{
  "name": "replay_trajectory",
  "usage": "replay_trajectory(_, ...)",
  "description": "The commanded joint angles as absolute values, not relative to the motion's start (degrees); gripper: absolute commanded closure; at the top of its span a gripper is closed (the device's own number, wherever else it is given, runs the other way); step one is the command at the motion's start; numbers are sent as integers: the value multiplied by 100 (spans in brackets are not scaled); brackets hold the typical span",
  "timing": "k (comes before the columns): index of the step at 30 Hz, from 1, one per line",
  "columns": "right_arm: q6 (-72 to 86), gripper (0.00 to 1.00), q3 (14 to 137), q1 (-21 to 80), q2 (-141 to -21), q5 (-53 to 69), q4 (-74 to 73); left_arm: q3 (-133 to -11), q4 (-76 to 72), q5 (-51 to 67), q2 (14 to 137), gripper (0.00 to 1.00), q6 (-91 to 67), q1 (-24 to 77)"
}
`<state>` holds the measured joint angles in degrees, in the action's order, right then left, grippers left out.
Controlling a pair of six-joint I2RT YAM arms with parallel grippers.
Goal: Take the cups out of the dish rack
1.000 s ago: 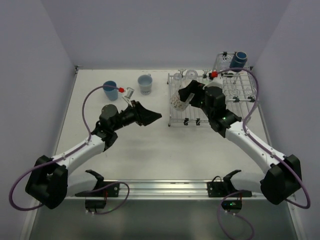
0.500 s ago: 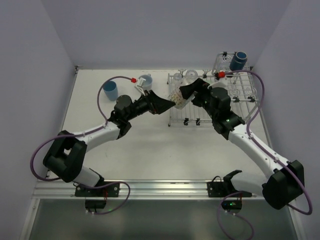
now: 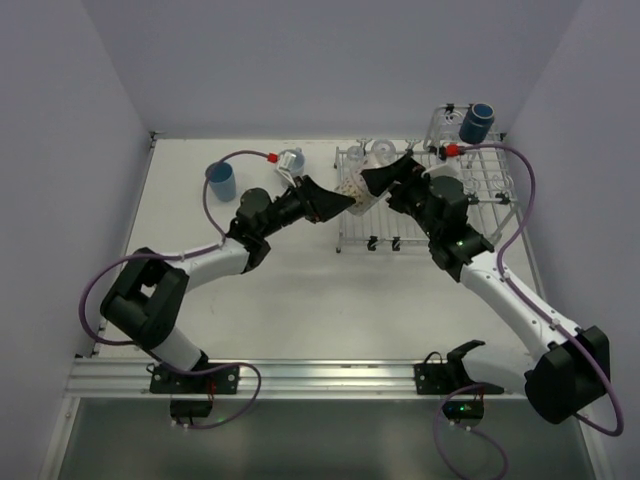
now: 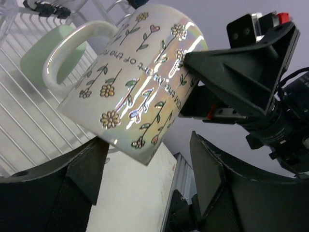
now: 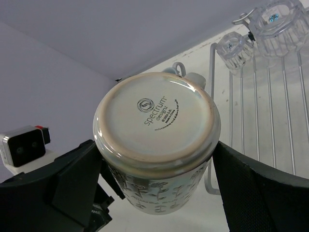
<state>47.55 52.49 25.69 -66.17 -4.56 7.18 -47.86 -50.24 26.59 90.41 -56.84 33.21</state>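
Right gripper (image 3: 368, 184): clamped on the flowered mug (image 4: 137, 82), we see.
Left gripper (image 3: 342, 203): spread wide, fingers flanking it.
Flowered mug: aloft over the left edge of the dish rack (image 3: 485, 185), desk's far side.

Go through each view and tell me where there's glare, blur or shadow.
Left wrist view: bright iridescent glare streaks the flowered mug, washing out some print; the black jaws nearest the lens are dark and featureless. Right wrist view: the mug's base stamp reads sharp, while the clear glasses behind look a little softer. Top external view: even, diffuse light, only faint shadows on the table.
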Motion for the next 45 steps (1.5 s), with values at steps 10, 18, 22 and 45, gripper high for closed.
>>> replay_trajectory(10, 5660, 56, 4747, 2566, -6354, 439, 2364, -5089, -6382, 2198, 9097, 89, -6004, 3366)
replay_trajectory(18, 5652, 21, 4377, 2575, -6170, 878, 2365, -5097, -3858, 1636, 7597, 100, -4721, 3287)
replay_trajectory(22, 5441, 6, 4263, 2593, -5916, 975, 2146, -5815, -1446, 925, 6795, 100, -3581, 3191)
replay_trajectory(45, 3489, 3, 4737, 2883, -5019, 1300, -237, -8068, 5089, -238, 8340, 100, -1898, 361)
